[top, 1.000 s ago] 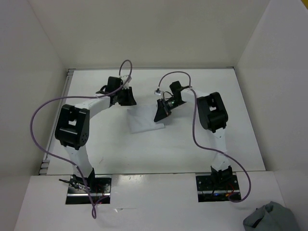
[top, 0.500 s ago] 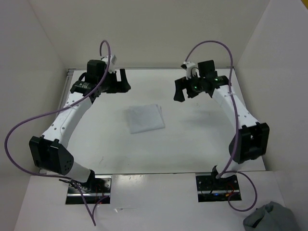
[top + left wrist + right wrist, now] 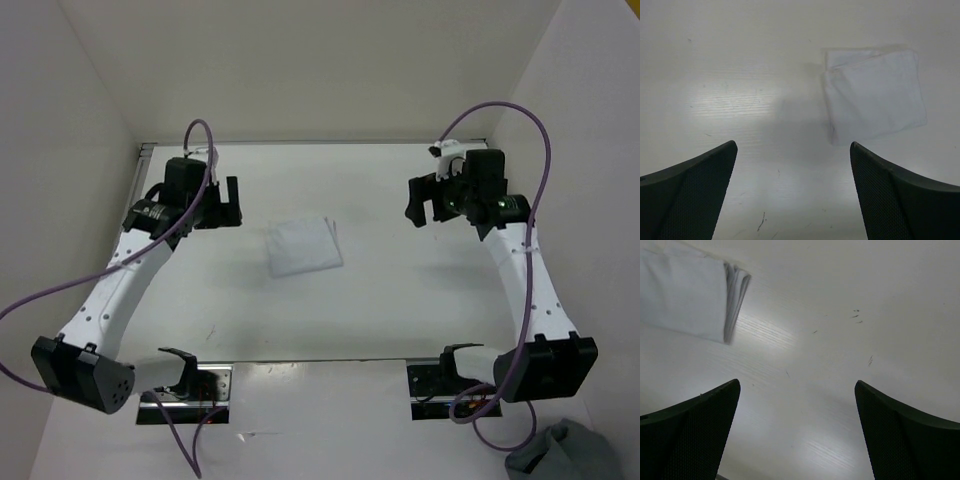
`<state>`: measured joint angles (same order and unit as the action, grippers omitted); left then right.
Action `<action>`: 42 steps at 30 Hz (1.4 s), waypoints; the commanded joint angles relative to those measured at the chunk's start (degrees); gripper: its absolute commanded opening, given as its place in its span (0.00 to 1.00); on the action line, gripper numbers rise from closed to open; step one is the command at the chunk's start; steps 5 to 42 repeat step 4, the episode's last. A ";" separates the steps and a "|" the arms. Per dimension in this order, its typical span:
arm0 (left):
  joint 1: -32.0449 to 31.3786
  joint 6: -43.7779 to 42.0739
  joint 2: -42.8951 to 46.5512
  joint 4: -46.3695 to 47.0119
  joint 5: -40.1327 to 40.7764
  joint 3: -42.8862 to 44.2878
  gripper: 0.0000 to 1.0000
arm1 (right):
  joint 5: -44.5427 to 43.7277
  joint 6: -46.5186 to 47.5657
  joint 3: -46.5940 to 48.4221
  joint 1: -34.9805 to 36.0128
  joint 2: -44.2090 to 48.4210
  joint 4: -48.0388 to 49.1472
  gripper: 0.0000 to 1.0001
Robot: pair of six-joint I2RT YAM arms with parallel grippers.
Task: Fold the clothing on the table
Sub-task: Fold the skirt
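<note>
Top external, clothing (image 3: 303, 245) near-square, slightly tilted, left claw (image 3: 232, 203) wide, right claw (image 3: 418, 202) wide

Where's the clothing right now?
Top view: the clothing lies on the table, between left gripper and right gripper, nearer the left, touching neither.

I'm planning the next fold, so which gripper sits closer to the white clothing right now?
Left. In the top view, the left gripper is open a short way left of the clothing; the right gripper, also open, stands clearly farther off to its right.

Folded white clothing (image 3: 304, 246) (mid-table (image 3: 400, 300))
</note>
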<state>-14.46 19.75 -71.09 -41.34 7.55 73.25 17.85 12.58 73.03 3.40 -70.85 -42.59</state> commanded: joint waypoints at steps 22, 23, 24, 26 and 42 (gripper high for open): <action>-0.22 -0.15 3.58 -0.67 5.80 -3.02 1.00 | 6.67 1.84 -1.93 -0.23 -0.25 0.05 1.00; -0.22 -0.15 3.58 -0.67 5.80 -3.02 1.00 | 6.67 1.84 -1.93 -0.23 -0.25 0.05 1.00; -0.22 -0.15 3.58 -0.67 5.80 -3.02 1.00 | 6.67 1.84 -1.93 -0.23 -0.25 0.05 1.00; -0.22 -0.15 3.58 -0.67 5.80 -3.02 1.00 | 6.67 1.84 -1.93 -0.23 -0.25 0.05 1.00; -0.22 -0.15 3.58 -0.67 5.80 -3.02 1.00 | 6.67 1.84 -1.93 -0.23 -0.25 0.05 1.00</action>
